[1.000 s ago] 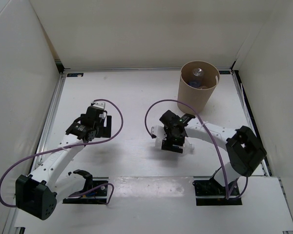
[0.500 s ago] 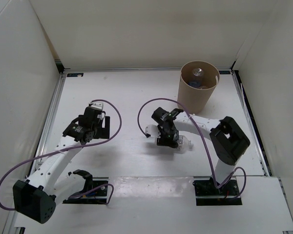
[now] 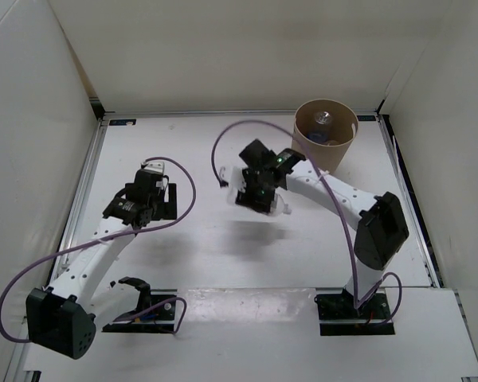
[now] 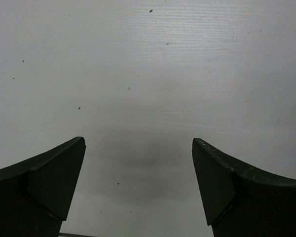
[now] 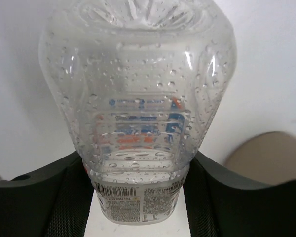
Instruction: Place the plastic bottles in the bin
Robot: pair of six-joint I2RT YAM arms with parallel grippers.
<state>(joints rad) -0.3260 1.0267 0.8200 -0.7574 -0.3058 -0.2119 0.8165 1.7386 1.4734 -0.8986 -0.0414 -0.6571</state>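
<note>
Right jaws, state: closed onto the clear plastic bottle with the blue-and-red label, one jaw pressed against each side of its labelled section.
Bottle, orientation: the moulded base points toward my right wrist camera and the barcode end lies farthest from it. Droplets cover the inner wall.
Bottle, height: my right arm carries it clear of the white bench, and its shadow falls on the bench below.
Bin, position: the tall tan cardboard-coloured cylinder bin stands at the far right of the bench, near the held bottle and to its right.
Bin, contents: bottles lie inside it; I cannot tell which ones.
Left jaws, state: spread wide with nothing between them, holding nothing, over bare bench.
Left arm, position: well apart from the bottle and the bin.
</note>
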